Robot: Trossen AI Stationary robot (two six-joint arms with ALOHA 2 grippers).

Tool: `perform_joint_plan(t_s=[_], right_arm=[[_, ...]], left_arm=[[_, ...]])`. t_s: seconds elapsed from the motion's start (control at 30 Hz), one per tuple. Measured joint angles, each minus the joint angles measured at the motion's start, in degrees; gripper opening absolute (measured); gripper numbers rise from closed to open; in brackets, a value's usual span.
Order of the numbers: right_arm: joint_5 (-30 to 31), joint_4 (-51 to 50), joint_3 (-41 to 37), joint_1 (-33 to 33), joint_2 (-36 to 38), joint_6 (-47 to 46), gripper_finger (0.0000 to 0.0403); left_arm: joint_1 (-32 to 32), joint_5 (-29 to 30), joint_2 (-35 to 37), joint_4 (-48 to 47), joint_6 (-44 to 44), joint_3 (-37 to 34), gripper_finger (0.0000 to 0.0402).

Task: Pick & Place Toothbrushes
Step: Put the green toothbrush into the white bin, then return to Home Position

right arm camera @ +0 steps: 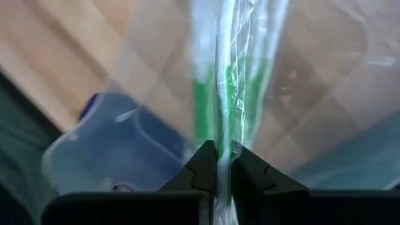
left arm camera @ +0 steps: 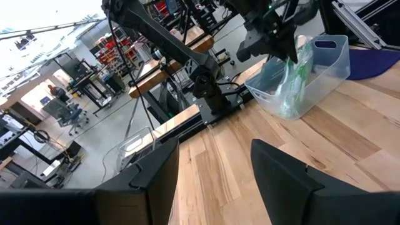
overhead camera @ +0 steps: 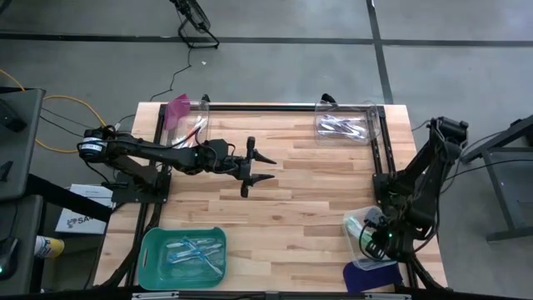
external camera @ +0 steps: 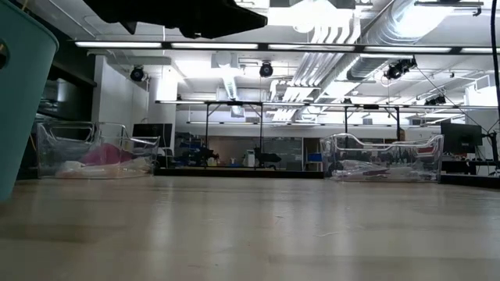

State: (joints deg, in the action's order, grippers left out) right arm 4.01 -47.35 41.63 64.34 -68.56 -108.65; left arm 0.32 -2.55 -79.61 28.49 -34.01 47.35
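**Pinching a wrapped green toothbrush over the clear bin**

Gripping with the right gripper (right arm camera: pixel 217 164) at the near right corner of the table (overhead camera: pixel 316 183), jaws pressed together on a green-handled toothbrush (right arm camera: pixel 215 106) sealed in a crinkly clear wrapper. Hanging it directly over the small clear plastic bin (left arm camera: pixel 312 69), probably so that it drops inside rather than onto the wood; also showing as a pale green bundle at the bin (overhead camera: pixel 366 227), beside a blue lid (overhead camera: pixel 371 275).

Hovering the left gripper (overhead camera: pixel 260 166) mid-table, jaws spread and holding nothing, likely waiting its turn well clear of the other arm.

Lying elsewhere: a loose heap of toothbrushes in the teal tray (overhead camera: pixel 150 250) at the near left, more wrapped ones in the clear container (overhead camera: pixel 321 121) at the far right edge, and another clear container with something soft and pink in it at the far left.

Showing light butcher-block planks, smooth and faintly glossy; thin, rigid, transparent bin walls with rounded corners; glinting, wrinkled film; matte black angular fingers (left arm camera: pixel 281 181).
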Motion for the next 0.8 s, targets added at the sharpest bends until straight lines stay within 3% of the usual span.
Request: perform_joint_plan(t_s=[0.33, 0.8], right_arm=[[-0.04, -1.72, 0.00, 0.17, -2.82, -1.31, 0.0039], [1.97, -1.27, 0.00, 0.17, -1.91, -4.13, 0.0170]], left_arm=[[0.00, -0.58, -0.02, -0.55, 0.03, 0.00, 0.0193], [0.00, -0.94, -0.02, -0.83, 1.28, 0.02, 0.0193]])
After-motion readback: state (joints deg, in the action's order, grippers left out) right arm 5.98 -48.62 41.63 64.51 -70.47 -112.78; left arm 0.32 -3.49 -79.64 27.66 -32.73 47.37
